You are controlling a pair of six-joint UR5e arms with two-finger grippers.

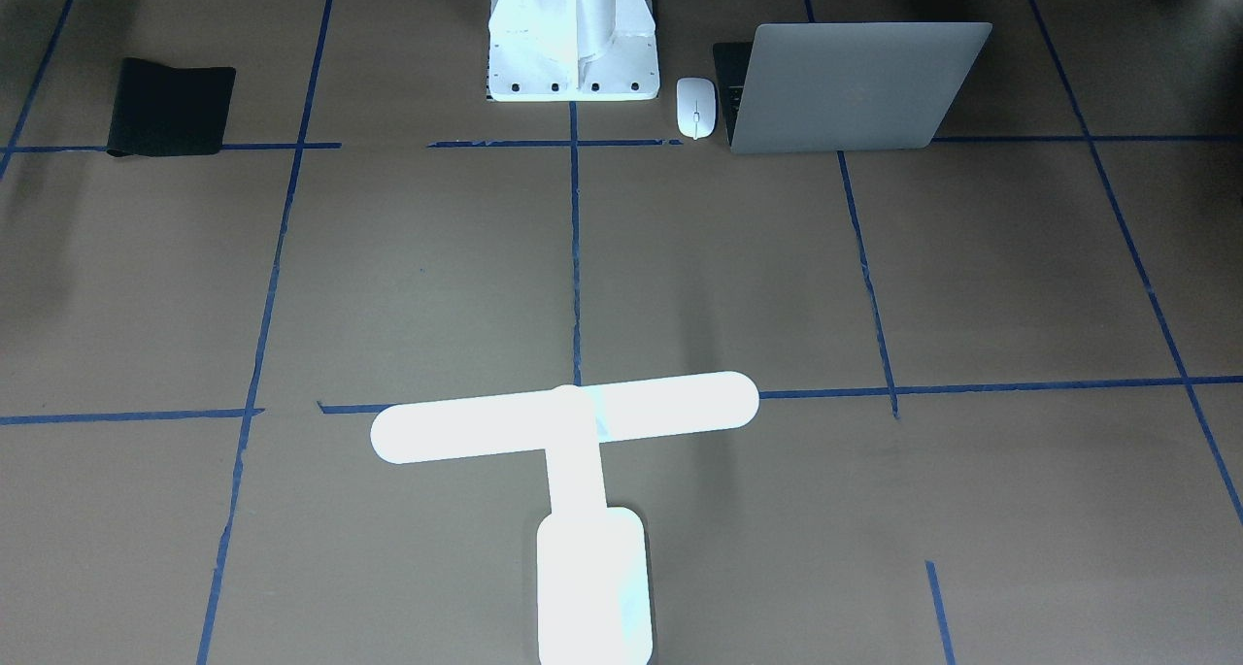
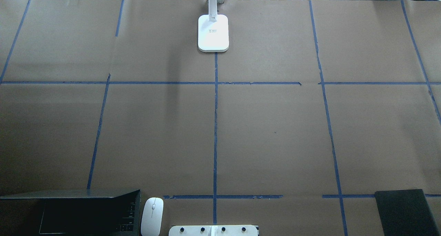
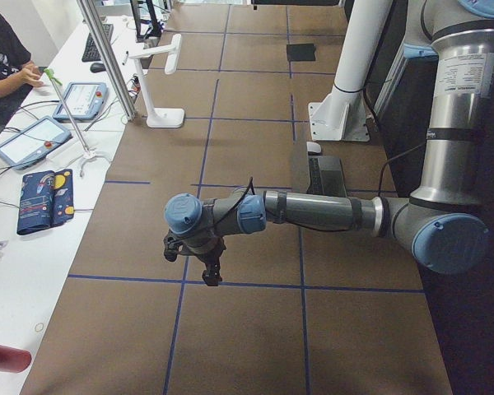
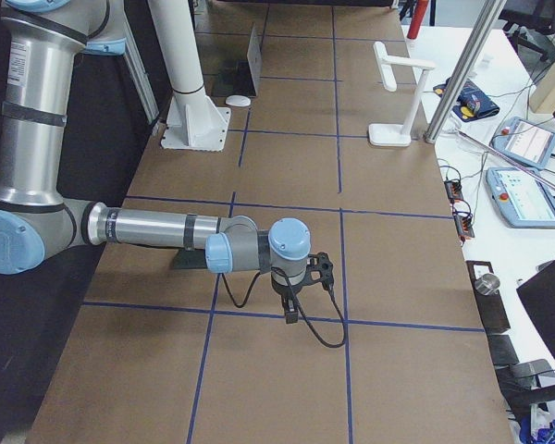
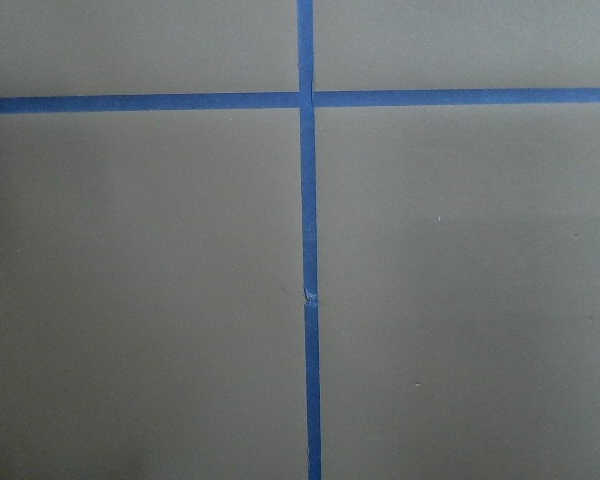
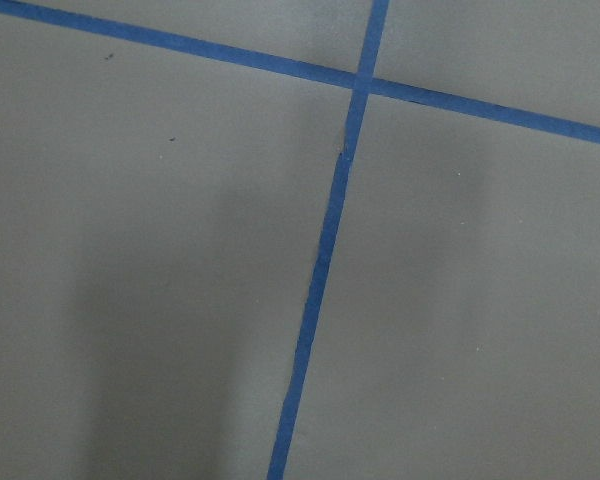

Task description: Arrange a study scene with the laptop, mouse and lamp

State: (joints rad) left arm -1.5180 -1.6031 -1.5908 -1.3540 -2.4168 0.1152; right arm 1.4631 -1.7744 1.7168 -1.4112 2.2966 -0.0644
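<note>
The laptop point(image 2: 69, 212) stands open at the robot's edge of the table point(image 2: 275, 143), on the robot's left side, its lid point(image 1: 855, 87) raised with the back turned away from the robot; the mouse point(image 2: 152, 216) lies flat just beside it, between the laptop and the white pedestal point(image 2: 213, 230); the lamp point(image 1: 568, 417) stands upright at the far edge on the centre line of blue tape point(image 5: 309, 300), white, its bar head set across its stem and its base point(image 2: 213, 32) flat on the table; a black mat point(image 2: 403, 212) lies at the robot's edge on its right side.

The 2 arms show only in the side views; the left gripper point(image 3: 210, 271) points down, well above the table near a tape crossing, out beyond the laptop's end of the table; the laptop and mouse lie apart from it, back toward the pedestal past the forearm, and the lamp is well apart at the far edge; whether its jaws are apart or together I cannot tell. The right gripper point(image 4: 291, 310) likewise points down near a tape line at the table's other end, well apart from all 3 things, and its jaws cannot be judged either; nothing shows in them; both wrist cameras see only bare brown table and tape.
</note>
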